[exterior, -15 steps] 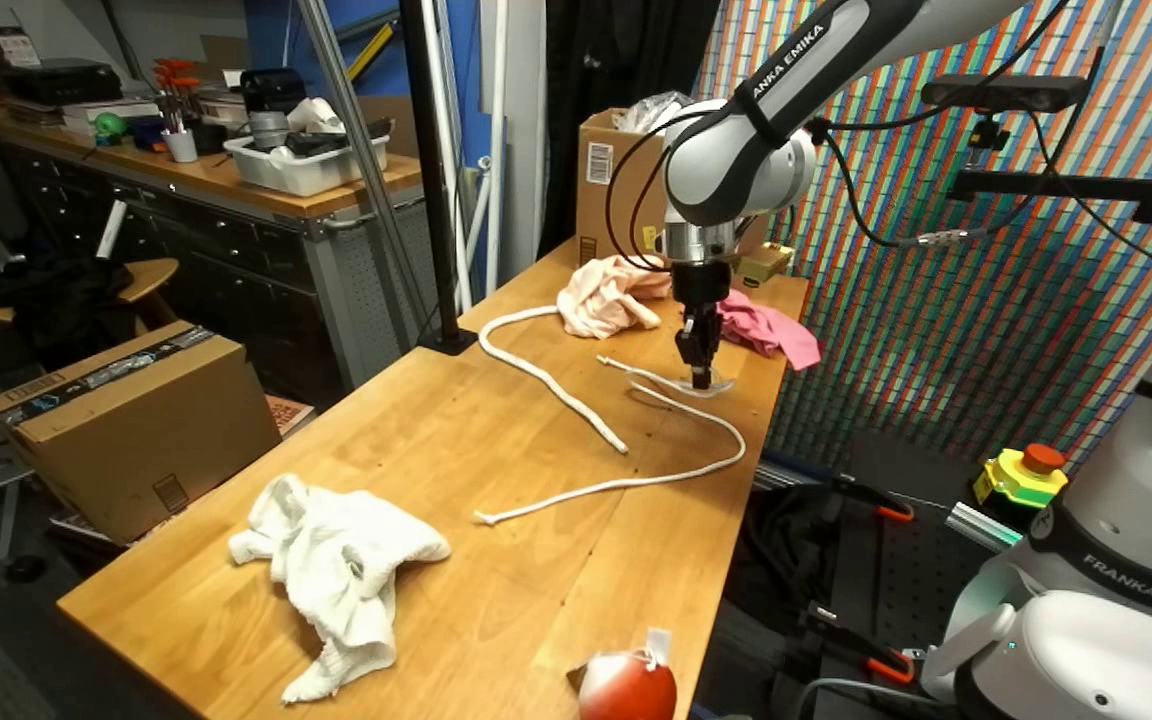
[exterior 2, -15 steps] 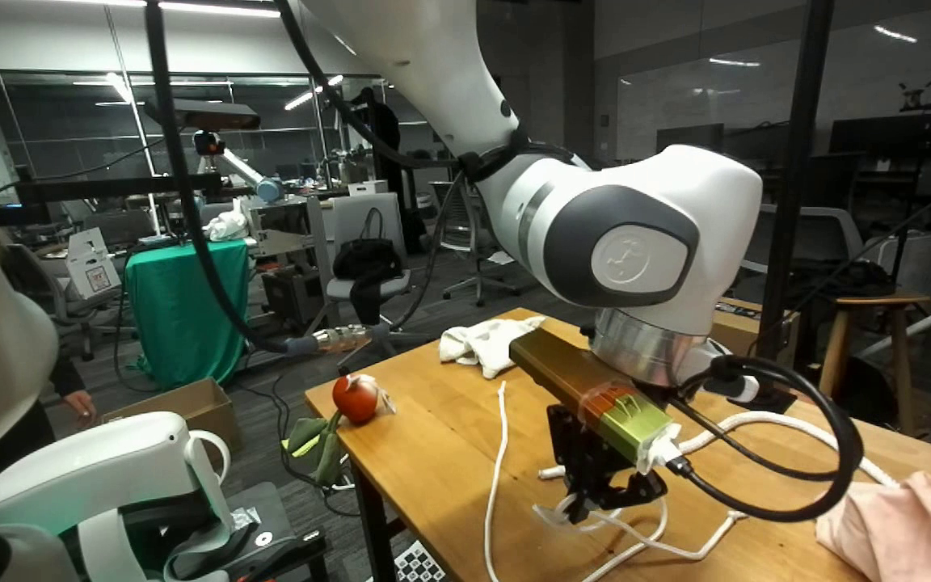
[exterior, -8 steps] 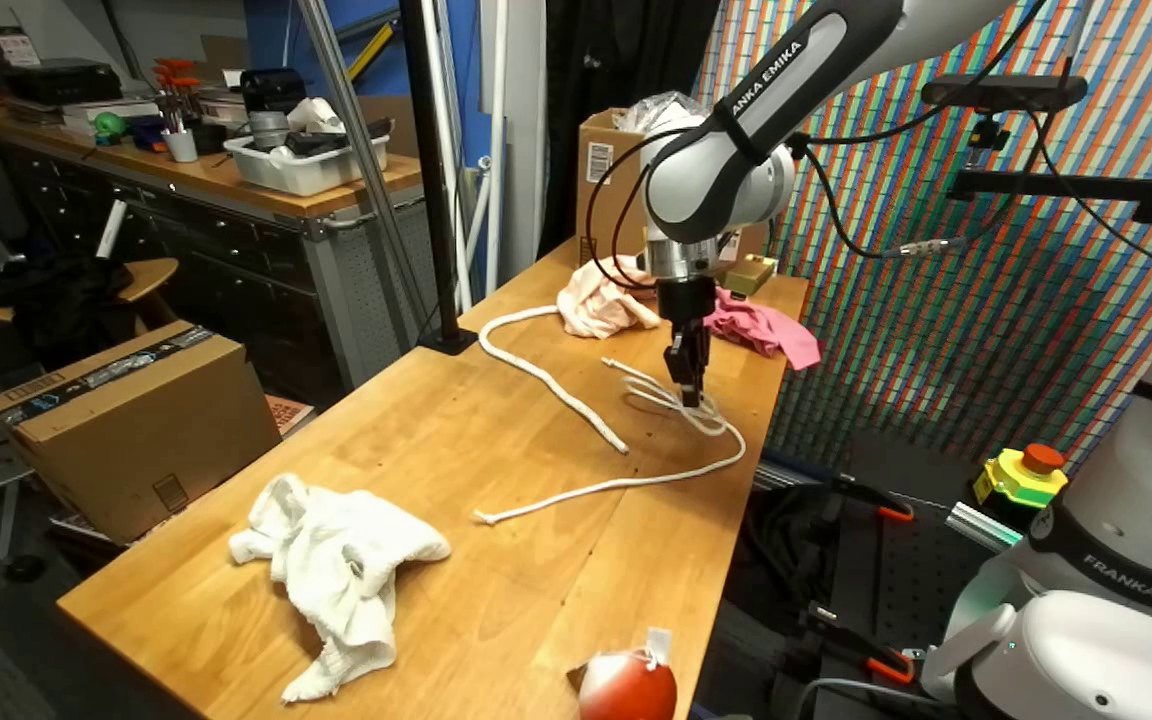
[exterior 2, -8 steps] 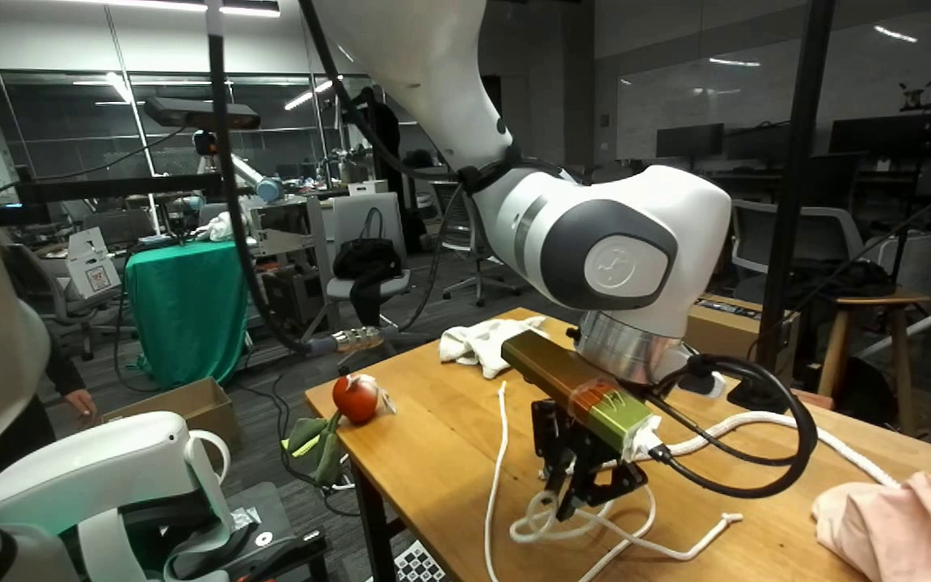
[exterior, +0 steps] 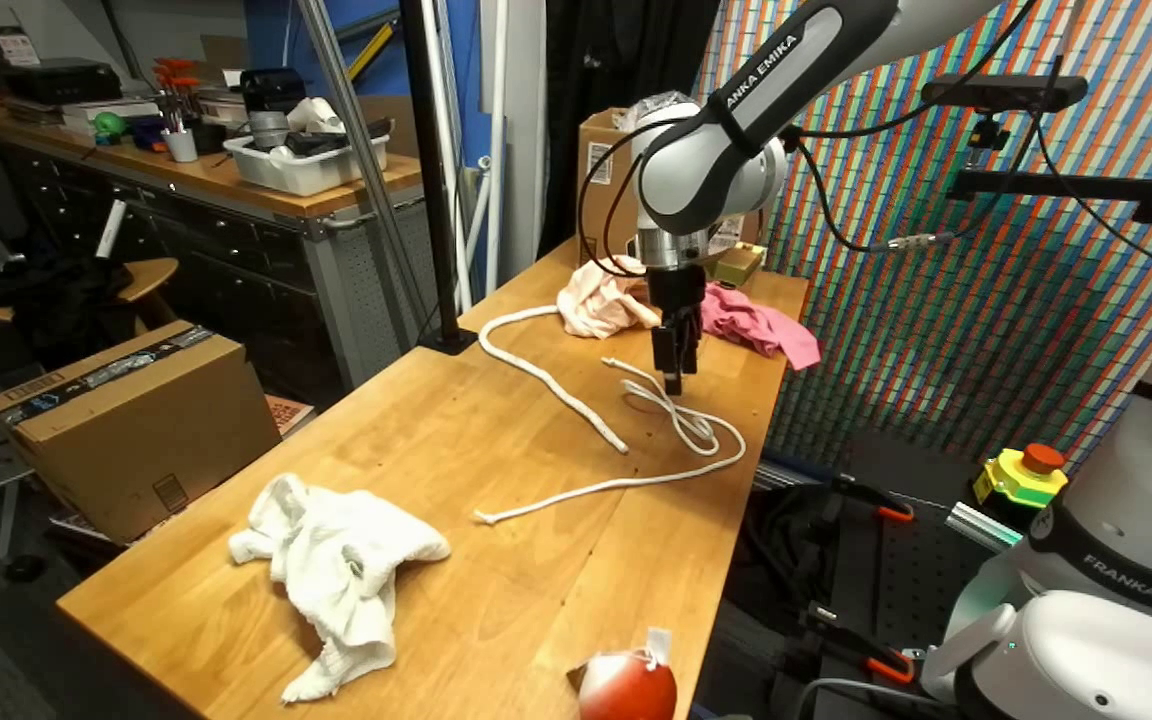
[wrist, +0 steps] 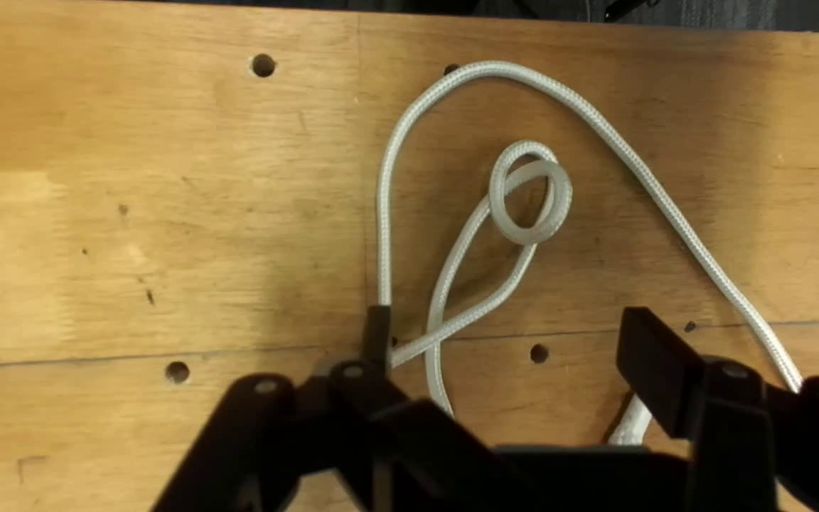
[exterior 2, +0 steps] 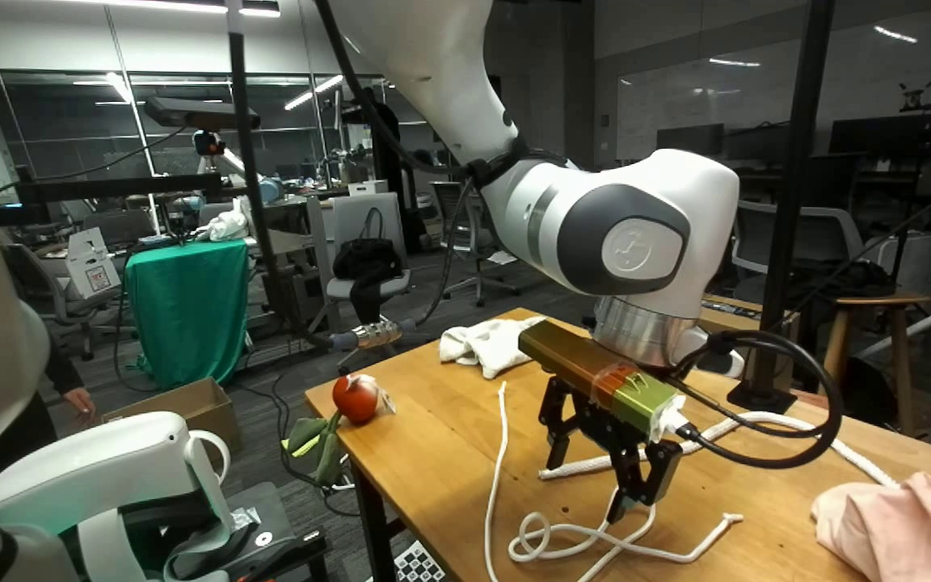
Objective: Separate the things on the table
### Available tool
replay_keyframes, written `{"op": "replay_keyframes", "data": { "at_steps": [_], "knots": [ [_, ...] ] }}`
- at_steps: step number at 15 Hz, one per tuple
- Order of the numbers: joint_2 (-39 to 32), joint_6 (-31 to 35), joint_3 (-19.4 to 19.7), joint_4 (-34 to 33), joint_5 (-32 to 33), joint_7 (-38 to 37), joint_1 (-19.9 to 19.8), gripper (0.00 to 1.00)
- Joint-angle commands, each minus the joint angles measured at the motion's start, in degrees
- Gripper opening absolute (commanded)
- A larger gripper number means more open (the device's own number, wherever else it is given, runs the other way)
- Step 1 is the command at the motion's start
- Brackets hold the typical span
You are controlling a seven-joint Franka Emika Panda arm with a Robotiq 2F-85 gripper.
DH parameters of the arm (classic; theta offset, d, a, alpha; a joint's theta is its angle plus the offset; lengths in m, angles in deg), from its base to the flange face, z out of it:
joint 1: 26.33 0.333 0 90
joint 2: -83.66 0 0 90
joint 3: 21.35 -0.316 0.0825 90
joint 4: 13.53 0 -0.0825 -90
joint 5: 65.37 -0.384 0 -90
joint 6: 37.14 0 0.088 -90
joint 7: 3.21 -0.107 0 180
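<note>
My gripper (wrist: 509, 345) stands open above the table (exterior: 496, 600), its jaws wide apart with nothing held between them. Under it lies a thin white rope (wrist: 495, 69), curled into a small loop; one strand passes close by a fingertip in the wrist view. The same thin rope (exterior 2: 494, 477) and a thicker white rope (exterior 2: 575, 467) show in both exterior views. In an exterior view, the thick rope (exterior: 551, 382) runs up to a peach cloth (exterior: 601, 300), beside a pink cloth (exterior: 756, 322). At the table's opposite end are a white cloth (exterior: 336, 560) and a red round object (exterior: 628, 688).
A black post (exterior: 446, 330) rises at the table's long edge. Beyond the far end stands a tall cardboard box (exterior: 596, 180). Another cardboard box (exterior: 146, 430) is beside the table. A yellow-and-red stop button (exterior: 1021, 475) sits near the robot base.
The gripper has gone from shut on the thin rope to open. The rope has dropped and curled into a loop on the table. The arm has shifted slightly.
</note>
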Motion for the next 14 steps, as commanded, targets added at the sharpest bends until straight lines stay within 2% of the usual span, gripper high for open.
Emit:
{"op": "replay_keyframes", "data": {
  "at_steps": [1, 8, 14],
  "knots": [
    [0.89, 2.96, 0.05, -1.86, 0.91, 0.50, 0.99, 1.00],
    [0.00, 13.64, -3.14, -4.82, -1.72, 4.79, 2.13, 1.00],
    [-2.41, 14.94, -4.90, -9.50, 0.25, 13.52, 2.24, 1.00]
  ]
}}
